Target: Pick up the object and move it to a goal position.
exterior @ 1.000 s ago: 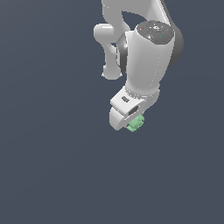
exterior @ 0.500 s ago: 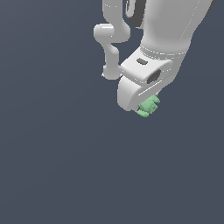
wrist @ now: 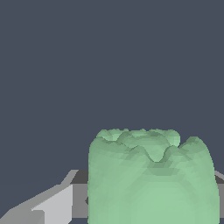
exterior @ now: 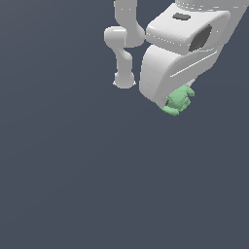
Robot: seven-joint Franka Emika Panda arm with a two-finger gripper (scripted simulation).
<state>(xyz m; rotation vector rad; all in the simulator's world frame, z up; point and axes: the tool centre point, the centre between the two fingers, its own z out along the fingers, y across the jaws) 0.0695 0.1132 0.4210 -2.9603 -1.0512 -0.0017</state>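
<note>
The object, a small light-green bumpy lump [exterior: 178,100], sticks out from under my white gripper [exterior: 171,103] in the exterior view, up high and toward that view's right. The big white hand hides the fingers there. In the wrist view the green lump [wrist: 151,175] fills the lower part of the picture, with a grey finger [wrist: 52,205] against its side. The gripper is shut on it and holds it in the air.
The white arm's base and links [exterior: 124,44] stand behind the hand in the exterior view. Around it is plain dark grey-blue ground [exterior: 73,185].
The gripper with the green lump has risen and come closer to the exterior camera, shifting toward that view's right. The lump stays in the grip.
</note>
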